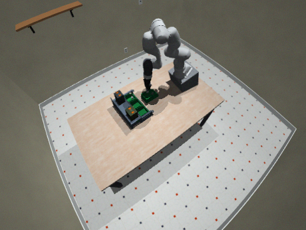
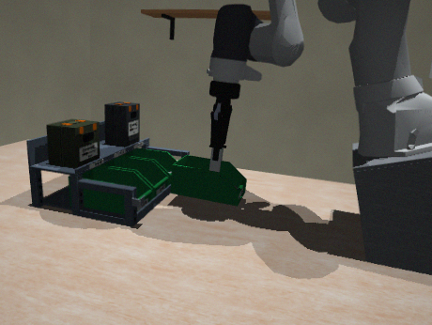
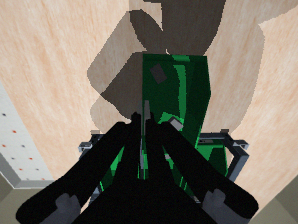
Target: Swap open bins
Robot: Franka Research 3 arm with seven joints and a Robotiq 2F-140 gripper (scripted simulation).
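Note:
My gripper (image 1: 148, 90) (image 2: 215, 167) (image 3: 143, 107) is shut on a side wall of a green open bin (image 1: 150, 96) (image 2: 202, 185) (image 3: 165, 95). The bin hangs a little above the table beside the shelf, slightly tilted, its low open front toward the robot's base. Grey parts (image 3: 158, 73) lie inside it; the fingers hide some of its inside. The grey-blue shelf (image 1: 124, 109) (image 2: 108, 186) (image 3: 237, 162) holds several green bins (image 1: 143, 111) (image 2: 150, 162) side by side. I cannot tell whether those bins are empty.
Two dark boxes with orange marks stand on the shelf's upper board: one box (image 1: 118, 96) (image 2: 123, 123) at its far end, the other box (image 1: 131, 113) (image 2: 72, 143) at its near end. The robot's base block (image 1: 184, 81) (image 2: 394, 216) stands on the held bin's other side.

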